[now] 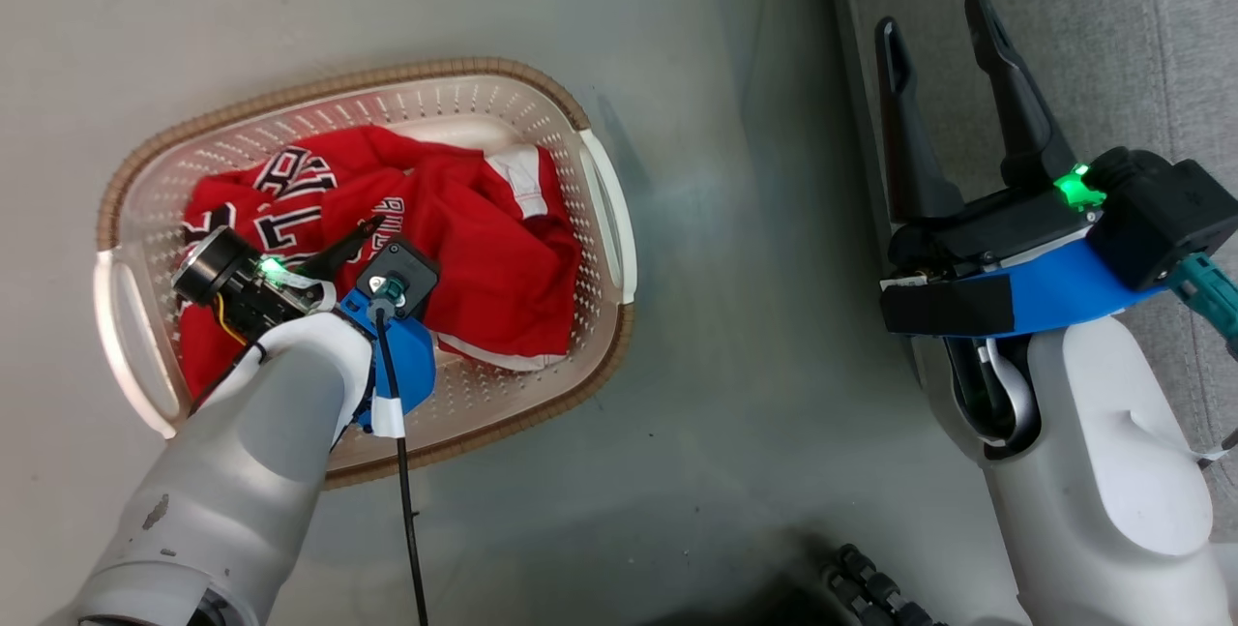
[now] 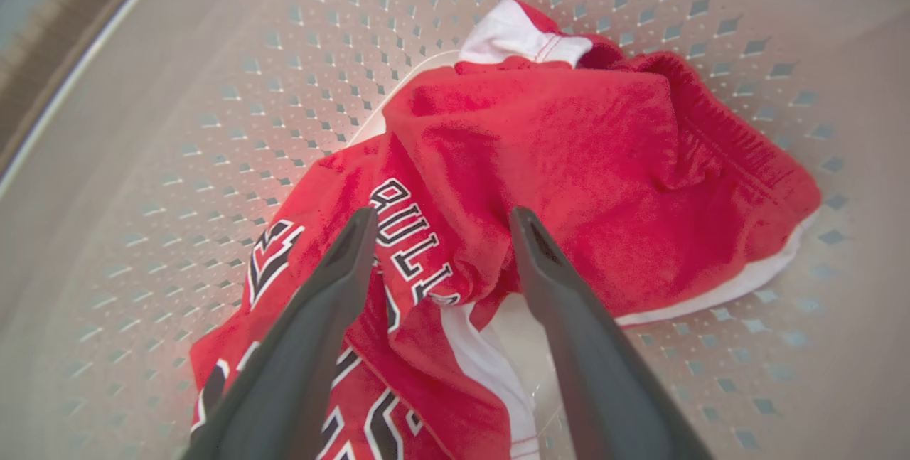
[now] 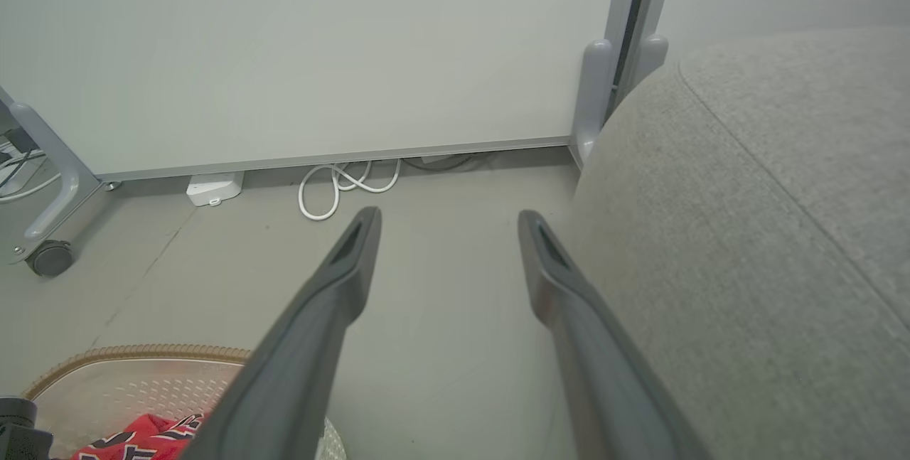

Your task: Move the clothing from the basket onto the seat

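Left wrist view places the left gripper (image 2: 444, 218) inside the basket (image 2: 213, 90), jaws spread fully and holding nothing, its two fingers straddling a raised fold of the clothing (image 2: 540, 161). Whether the tips touch the fabric cannot be told. The clothing lies crumpled on the basket bottom, all of it inside the rim. Judged from this pose, several faults are possible. If the jaws close on the crest of the fold alone, the soft fabric can slip out during the lift. If the pile holds more than one jersey, the grip may take one and drag another part-way over the rim. A hem may catch in the perforated wall, and the basket may then tip or slide on the floor (image 1: 725, 365). The seat (image 3: 746, 232) stands well apart from the basket, with bare floor between, so a weak grip risks a drop short of it. The right gripper (image 3: 444, 222), also wide open and empty, hovers beside the seat edge and may obstruct the transfer path. The black cable (image 1: 404, 471) hanging from the left wrist may snag the rim.
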You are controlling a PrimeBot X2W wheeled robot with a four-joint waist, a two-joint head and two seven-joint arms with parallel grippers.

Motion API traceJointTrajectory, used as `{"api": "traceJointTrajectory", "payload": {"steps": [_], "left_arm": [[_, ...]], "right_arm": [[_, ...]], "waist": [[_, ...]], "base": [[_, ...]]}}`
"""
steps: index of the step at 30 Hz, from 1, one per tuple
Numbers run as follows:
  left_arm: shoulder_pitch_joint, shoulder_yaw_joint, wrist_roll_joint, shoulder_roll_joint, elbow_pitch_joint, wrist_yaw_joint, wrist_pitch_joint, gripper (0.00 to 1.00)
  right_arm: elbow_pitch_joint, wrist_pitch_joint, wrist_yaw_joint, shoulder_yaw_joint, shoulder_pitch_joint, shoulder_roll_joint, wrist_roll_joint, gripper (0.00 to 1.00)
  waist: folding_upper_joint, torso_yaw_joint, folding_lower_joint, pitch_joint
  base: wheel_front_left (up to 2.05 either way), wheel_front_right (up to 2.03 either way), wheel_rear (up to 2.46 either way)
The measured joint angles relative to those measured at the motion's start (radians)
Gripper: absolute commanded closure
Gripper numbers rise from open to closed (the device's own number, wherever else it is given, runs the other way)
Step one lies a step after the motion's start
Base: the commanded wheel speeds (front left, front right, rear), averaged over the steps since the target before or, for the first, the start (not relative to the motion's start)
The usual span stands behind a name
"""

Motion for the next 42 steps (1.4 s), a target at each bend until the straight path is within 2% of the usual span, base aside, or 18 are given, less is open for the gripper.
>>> {"api": "traceJointTrajectory", "payload": {"steps": [7, 15, 28, 29, 30, 42], "left_arm": [[-0.056, -0.088, -0.013, 0.028, 0.03, 0.0, 0.046, 0.0], [-0.121, -0.138, 0.002, 0.057, 0.037, 0.0, 0.117, 0.0], [-0.161, -0.212, 0.018, 0.046, 0.04, 0.0, 0.15, 0.0], [-0.161, -0.23, 0.017, 0.044, 0.04, 0.0, 0.153, 0.73], [-0.161, -0.237, 0.015, 0.043, 0.041, 0.0, 0.156, 1.0], [-0.162, -0.299, -0.06, 0.008, 0.041, 0.0, 0.112, 1.0]], "right_arm": [[-0.023, 0.0, 0.0, -0.001, -0.013, -0.005, 0.0, 0.0], [-0.042, 0.0, 0.0, -0.006, -0.014, -0.006, -0.001, 0.0], [-0.053, 0.0, 0.0, -0.011, -0.022, -0.004, 0.011, 0.0], [-0.053, 0.0, 0.0, -0.01, -0.022, -0.003, 0.011, 0.0], [-0.053, 0.0, 0.0, -0.01, -0.022, -0.003, 0.011, 0.0], [-0.037, 0.0, 0.0, -0.017, -0.026, 0.001, 0.018, 0.0]], "waist": [[0.0, -0.014, 0.0, 0.082], [0.0, -0.016, 0.0, 0.143], [0.0, -0.023, -0.0001, 0.208], [0.0, -0.024, -0.0001, 0.211], [0.0, -0.024, -0.0001, 0.211], [0.0, -0.008, -0.0001, 0.176]], "base": [[0.0, 0.0, 0.0], [0.0, 0.0, 0.0], [0.0, 0.0, 0.0], [0.0, 0.0, 0.0], [0.0, 0.0, 0.0], [0.0, 0.0, 0.0]]}}
